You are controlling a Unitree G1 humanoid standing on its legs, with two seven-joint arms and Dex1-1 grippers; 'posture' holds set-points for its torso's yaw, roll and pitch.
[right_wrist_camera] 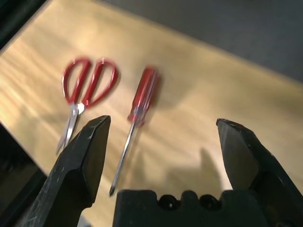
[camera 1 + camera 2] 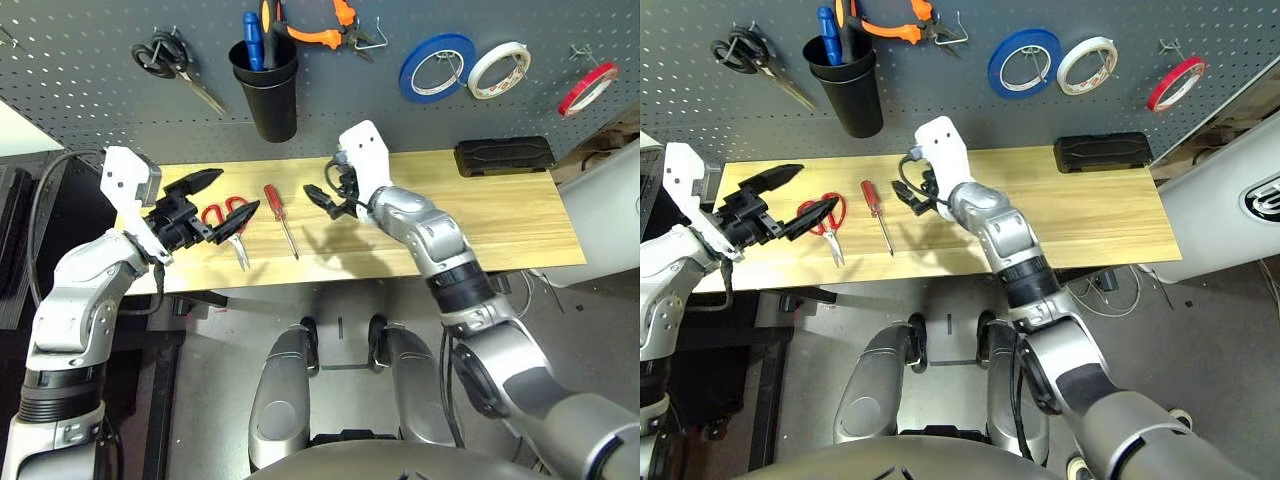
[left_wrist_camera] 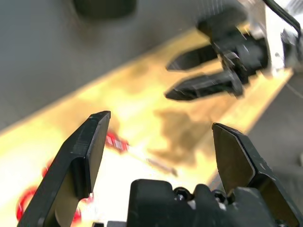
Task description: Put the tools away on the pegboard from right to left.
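One screwdriver (image 2: 280, 219), one red-handled scissors (image 2: 229, 222)

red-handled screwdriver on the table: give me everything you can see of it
The red-handled screwdriver is slim: a translucent-looking red handle, probably plastic, and a thin bare metal shaft. It lies flat on the wooden table, handle toward the pegboard, tip toward the robot's edge. The red-handled scissors lie apart on its left. The right gripper hovers open just to its right; nothing touches it.

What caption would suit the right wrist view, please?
Open right gripper fingers frame the red-handled screwdriver beside the red-handled scissors.
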